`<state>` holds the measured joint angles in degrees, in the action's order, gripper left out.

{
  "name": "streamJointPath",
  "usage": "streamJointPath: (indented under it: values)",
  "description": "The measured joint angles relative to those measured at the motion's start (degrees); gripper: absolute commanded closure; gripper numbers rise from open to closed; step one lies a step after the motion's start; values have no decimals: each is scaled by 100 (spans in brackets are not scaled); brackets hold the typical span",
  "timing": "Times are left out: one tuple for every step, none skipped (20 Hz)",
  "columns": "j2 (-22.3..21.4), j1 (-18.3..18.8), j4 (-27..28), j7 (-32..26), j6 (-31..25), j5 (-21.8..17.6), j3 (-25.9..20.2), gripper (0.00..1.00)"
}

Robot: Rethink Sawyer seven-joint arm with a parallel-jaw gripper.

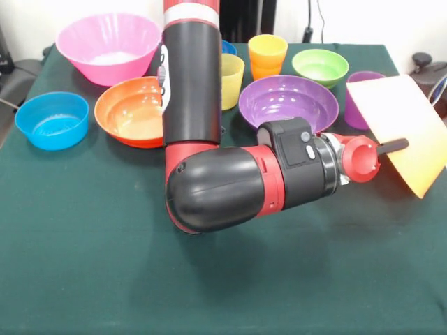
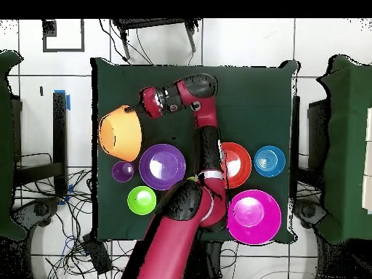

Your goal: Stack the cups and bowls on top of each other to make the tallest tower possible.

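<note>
My gripper (image 1: 395, 146) is shut on the rim of the large yellow-orange bowl (image 1: 408, 125), which hangs tilted on its edge above the right side of the table; from above the bowl (image 2: 120, 133) shows beside the gripper (image 2: 131, 109). Behind it stand the purple cup (image 1: 357, 98), the purple bowl (image 1: 288, 101) and the green bowl (image 1: 320, 66). The orange cup (image 1: 267, 54) and the yellow cup (image 1: 232, 80) stand near the arm. To the left lie the orange-red bowl (image 1: 133, 112), the light blue bowl (image 1: 52, 120) and the big pink bowl (image 1: 108, 45). A dark blue bowl (image 1: 228, 47) peeks out behind the arm.
The arm's elbow (image 1: 216, 188) hangs low over the middle of the green tablecloth (image 1: 105, 265). The bowls and cups crowd the table's far half in the front view. A black object (image 1: 426, 66) sits off the table at the right.
</note>
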<state>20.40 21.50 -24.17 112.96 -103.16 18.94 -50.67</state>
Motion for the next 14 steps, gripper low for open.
streamJointPath:
  values:
    - [-40,4,-47,0,58,-15,66,100]
    - [-81,8,-95,0,115,-30,131,100]
    - [-129,12,-143,0,181,-48,190,100]
    - [-170,15,-182,0,234,-60,232,100]
    - [-304,24,-302,0,408,-100,369,100]
    - [-350,26,-340,0,458,-110,408,100]
    - [-412,28,-390,0,528,-126,459,100]
    - [-456,29,-422,0,580,-137,494,100]
    - [-573,28,-485,0,701,-175,578,100]
    - [-594,27,-492,0,720,-184,595,100]
    - [-625,27,-501,0,749,-198,621,100]
    - [-707,27,-507,0,813,-229,710,100]
    - [-731,28,-507,0,821,-239,742,100]
    - [-756,29,-507,0,828,-248,774,100]
